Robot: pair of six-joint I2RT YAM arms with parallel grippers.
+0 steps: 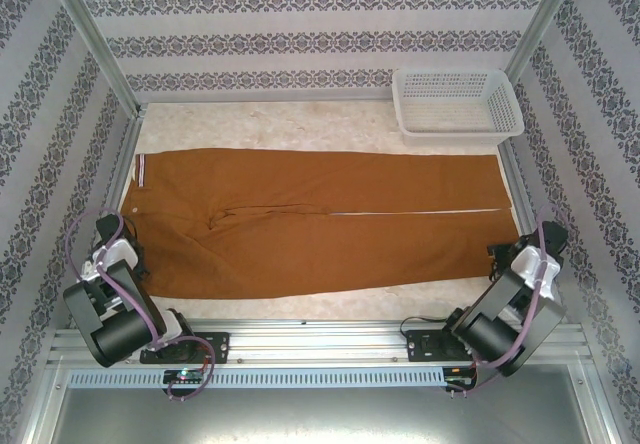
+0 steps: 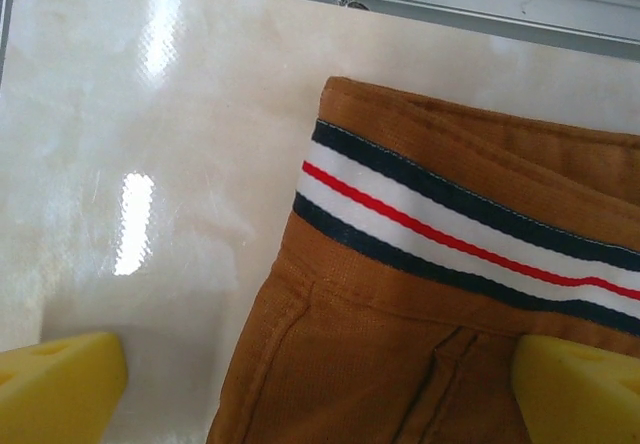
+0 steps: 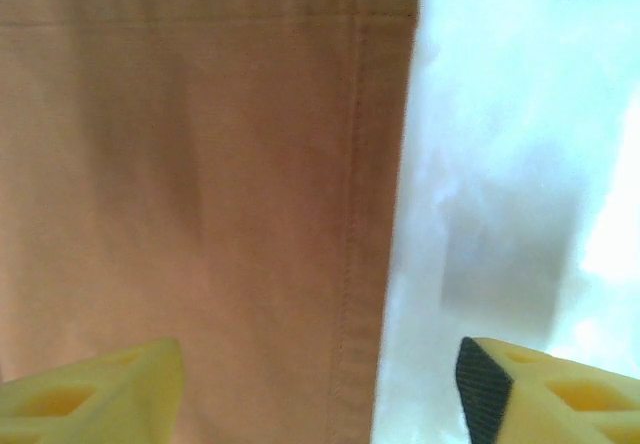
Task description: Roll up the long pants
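Observation:
The rust-brown long pants (image 1: 320,222) lie flat across the table, waistband at the left, leg cuffs at the right. In the left wrist view the waistband corner (image 2: 440,294) shows a white, navy and red striped band (image 2: 460,229). My left gripper (image 2: 320,404) hovers open over that near waistband corner, its yellow fingertips (image 2: 60,384) straddling the cloth's edge. My right gripper (image 3: 320,394) stands open over the hemmed cuff edge (image 3: 375,214) of the near leg, one finger over cloth, the other over bare table. Both arms sit at the pants' near corners, the left arm (image 1: 112,264) and the right arm (image 1: 525,264).
A white mesh basket (image 1: 457,102) stands at the back right, just beyond the far leg's cuff. Patterned walls and metal posts close in the pale marble table (image 1: 300,124). An aluminium rail (image 1: 320,342) runs along the near edge.

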